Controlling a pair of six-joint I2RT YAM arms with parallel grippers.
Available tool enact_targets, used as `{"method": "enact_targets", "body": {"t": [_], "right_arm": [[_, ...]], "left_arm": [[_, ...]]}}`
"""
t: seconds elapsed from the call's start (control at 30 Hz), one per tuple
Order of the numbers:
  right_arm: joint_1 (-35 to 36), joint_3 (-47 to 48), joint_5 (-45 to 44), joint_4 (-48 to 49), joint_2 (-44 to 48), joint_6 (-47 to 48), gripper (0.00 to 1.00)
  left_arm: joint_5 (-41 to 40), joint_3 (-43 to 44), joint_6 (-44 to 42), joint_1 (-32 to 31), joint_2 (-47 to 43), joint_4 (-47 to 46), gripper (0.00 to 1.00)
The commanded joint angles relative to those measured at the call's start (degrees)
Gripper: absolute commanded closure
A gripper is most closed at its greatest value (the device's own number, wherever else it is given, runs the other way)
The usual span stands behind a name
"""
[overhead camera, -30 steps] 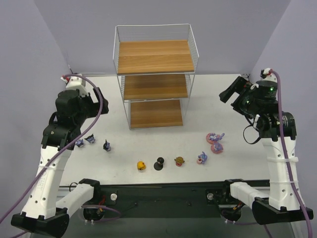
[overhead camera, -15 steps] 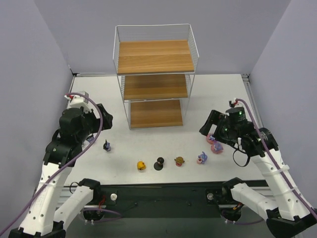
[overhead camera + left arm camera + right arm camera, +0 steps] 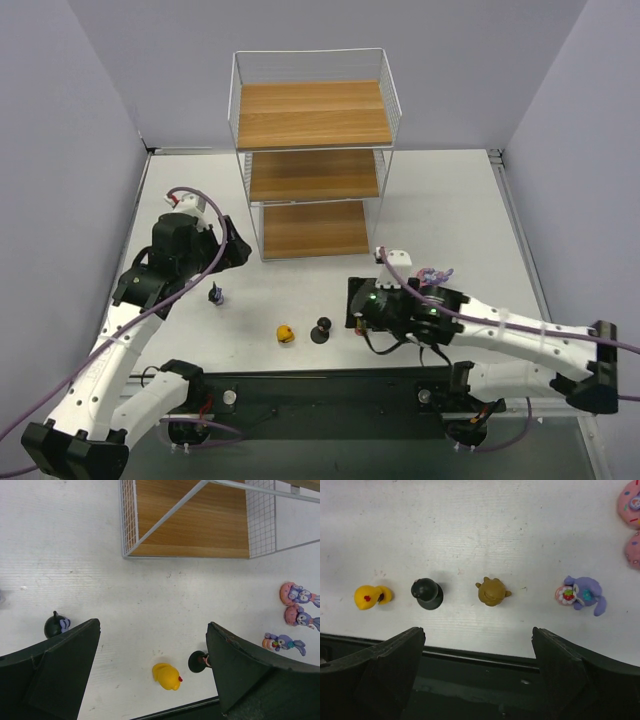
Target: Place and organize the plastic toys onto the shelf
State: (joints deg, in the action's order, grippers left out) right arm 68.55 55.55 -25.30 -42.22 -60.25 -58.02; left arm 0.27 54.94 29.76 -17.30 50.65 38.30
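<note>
Overhead, olive doll (image 3: 492, 591) obscured, clear from wrist; left gripper (image 3: 152, 625), right gripper (image 3: 477, 630) gape empty.

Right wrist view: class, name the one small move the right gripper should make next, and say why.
Probably ease the right gripper forward and down over the olive toy: its jaws stand open, the toy sits nearly centred between them, and the black toy and purple bunny lie clear to either side.

Three views: one high, two close.
The overhead camera faces the shelf (image 3: 312, 170) across the desk (image 3: 450, 200). The left wrist camera looks down just before the shelf, and the right wrist camera sits closer to the desk, further from it. All share the yellow doll (image 3: 167, 676) and black doll (image 3: 427, 593).
</note>
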Motion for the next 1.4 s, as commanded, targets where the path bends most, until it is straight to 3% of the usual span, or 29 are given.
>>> {"method": "enact_targets", "body": {"t": [0.0, 0.17, 0.5, 0.93, 1.37], "right_arm": [[3.25, 3.59, -10.82, -3.04, -8.99, -14.39, 0.09], [4.31, 4.39, -10.12, -6.91, -15.86, -24.59, 0.19], [4.04, 3.52, -9.95, -6.57, -23.24, -29.17, 0.31], [1.06, -2.11, -5.99, 2.13, -25.01, -26.8, 0.31], [-1.84, -5.45, -3.71, 8.64, -27.11, -23.37, 0.42]], "left_arm": [[2.89, 1.31, 1.35, -1.42, 0.59, -3.06, 0.03], [2.19, 0.87, 1.62, -1.68, 0.67, -2.1, 0.03], [2.89, 0.7, 1.71, -1.6, 1.82, -1.13, 0.03], [3.33, 1.58, -0.05, -1.6, 2.52, 0.02, 0.03], [3.68, 0.96, 0.04, -1.6, 2.17, 0.19, 0.03]]}}
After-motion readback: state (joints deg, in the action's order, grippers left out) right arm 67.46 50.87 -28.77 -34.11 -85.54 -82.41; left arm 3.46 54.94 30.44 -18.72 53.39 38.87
